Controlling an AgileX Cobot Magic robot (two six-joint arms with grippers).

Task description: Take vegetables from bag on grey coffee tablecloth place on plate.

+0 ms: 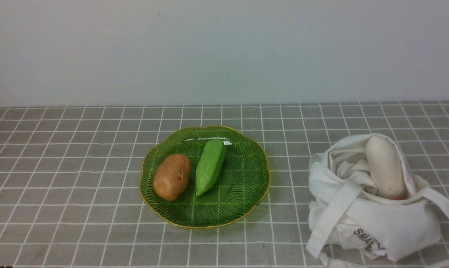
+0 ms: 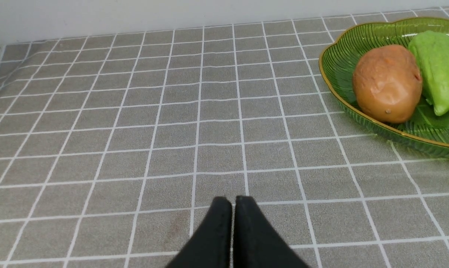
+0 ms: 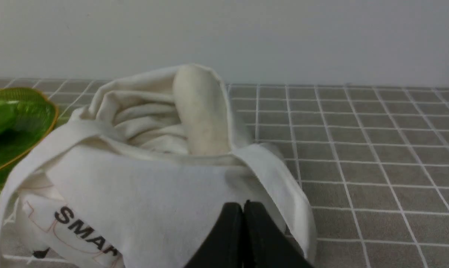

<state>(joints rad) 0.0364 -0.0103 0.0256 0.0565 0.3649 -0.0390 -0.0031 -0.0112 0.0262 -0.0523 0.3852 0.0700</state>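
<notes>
On my front feed the plate (image 1: 247,193) sat mid-table on the grey coffee tablecloth (image 1: 60,167), and two vegetables were on it: the brown potato (image 1: 171,176) toward my left, the light-green tapered one (image 1: 210,166) just beside it, the two close enough that I couldn't tell whether they touched. The green piece lay slanted, its narrow tip pointing back toward me.

Off to the right, well apart from the plate, the bag (image 1: 381,219) slumped on the cloth with its mouth open. The white radish (image 1: 385,166) was inside it, leaning against the far wall of the fabric with its rounded end poking above the rim and its lower end buried in the folds. A wide strap (image 1: 336,216) ran down the front of the bag, and I could read part of the black lettering near the bottom.

Neither arm showed in the front feed. On the left wrist feed, the left gripper (image 2: 233,203) had its black fingers pressed together with nothing between them, above bare cloth, the plate off to one side. On the right wrist feed, the right gripper (image 3: 243,208) was likewise closed and empty, its tips right in front of the bag's near wall; I couldn't tell if they touched the fabric.
</notes>
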